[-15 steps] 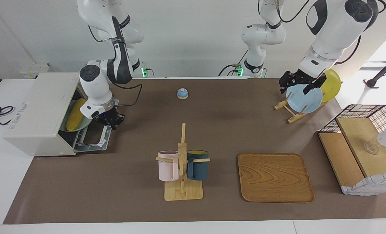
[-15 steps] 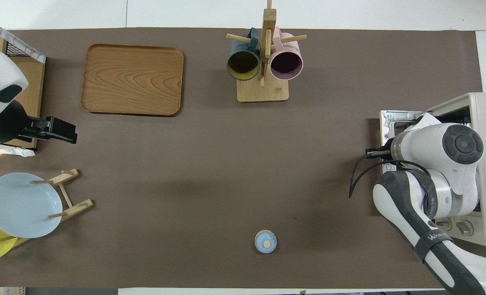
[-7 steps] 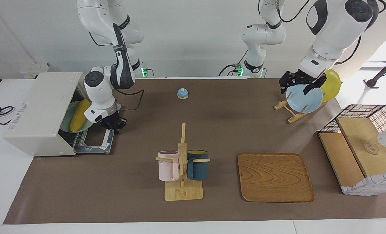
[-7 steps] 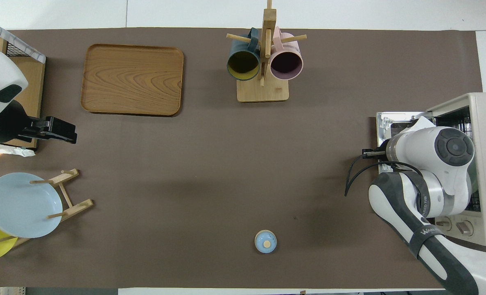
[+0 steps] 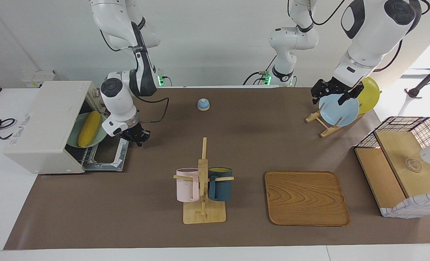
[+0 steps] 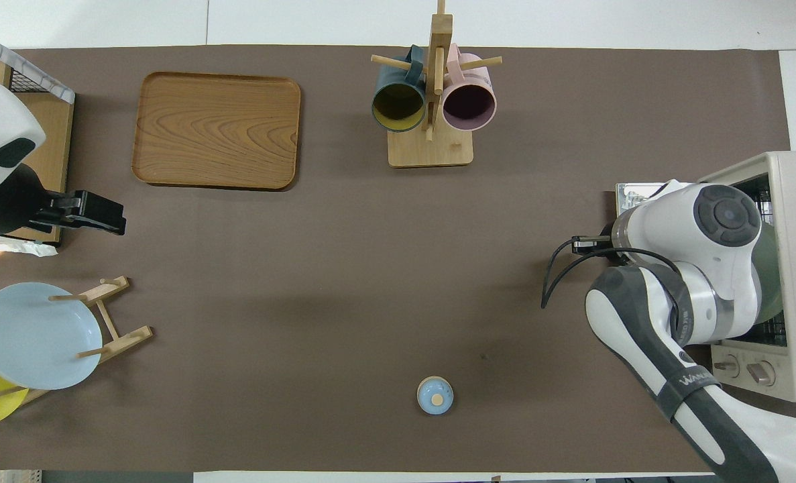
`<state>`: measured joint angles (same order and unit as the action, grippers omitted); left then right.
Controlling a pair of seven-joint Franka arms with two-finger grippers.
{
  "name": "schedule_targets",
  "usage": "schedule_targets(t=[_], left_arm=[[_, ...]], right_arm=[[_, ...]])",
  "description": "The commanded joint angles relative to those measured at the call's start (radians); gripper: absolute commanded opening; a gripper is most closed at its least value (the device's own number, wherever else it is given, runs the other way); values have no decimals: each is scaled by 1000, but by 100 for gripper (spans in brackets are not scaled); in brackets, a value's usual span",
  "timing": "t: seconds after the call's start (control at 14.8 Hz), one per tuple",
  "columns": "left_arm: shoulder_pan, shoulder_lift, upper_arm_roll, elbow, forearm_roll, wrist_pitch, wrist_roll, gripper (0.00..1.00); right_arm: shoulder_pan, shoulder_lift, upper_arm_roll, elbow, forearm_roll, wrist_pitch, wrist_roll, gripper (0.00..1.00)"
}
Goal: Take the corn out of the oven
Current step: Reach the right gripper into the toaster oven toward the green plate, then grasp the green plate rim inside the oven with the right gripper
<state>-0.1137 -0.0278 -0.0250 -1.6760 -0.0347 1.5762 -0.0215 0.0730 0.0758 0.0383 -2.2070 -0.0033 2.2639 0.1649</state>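
The corn (image 5: 89, 128) lay on a green plate (image 5: 98, 137) inside the open oven (image 5: 42, 125). The right gripper (image 5: 138, 137), shut and empty, moved just beyond the oven's lowered door (image 5: 109, 156); reaching in closed could knock the corn. The left gripper (image 5: 332, 94) waited open.

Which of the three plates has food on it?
The pale green plate inside the open oven: the corn lies on it. The blue plate and yellow plate stand bare on edge in the wooden rack.
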Motion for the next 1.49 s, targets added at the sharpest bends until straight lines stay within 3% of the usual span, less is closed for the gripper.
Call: schedule_targets(t=[0.0,0.07,0.14,0.27,0.61,0.88,1.42], left_arm=[[8,-9,-7,2,16,-8,0,100],[8,-9,-9,2,16,-5,-5,100],[8,-9,-9,2,16,-5,-5,100],[8,-9,-9,2,15,-5,-3,100],[8,-9,-9,2,16,-5,-2,100],[9,-9,-7,2,16,-10,0,100],[8,-9,-9,2,16,-10,0,100]], right_arm=[[-13,-39,-11,82,23,-153,-2,0],[-18,-56,-17,95,17,-190,-7,10],[-30,-79,-20,96,8,-223,-5,30],[-68,-103,-20,90,3,-267,-4,40],[-176,-131,-17,38,-47,-267,-54,39],[-193,-154,-18,-37,-47,-198,-74,34],[-231,-152,-18,-88,-66,-127,-171,34]])
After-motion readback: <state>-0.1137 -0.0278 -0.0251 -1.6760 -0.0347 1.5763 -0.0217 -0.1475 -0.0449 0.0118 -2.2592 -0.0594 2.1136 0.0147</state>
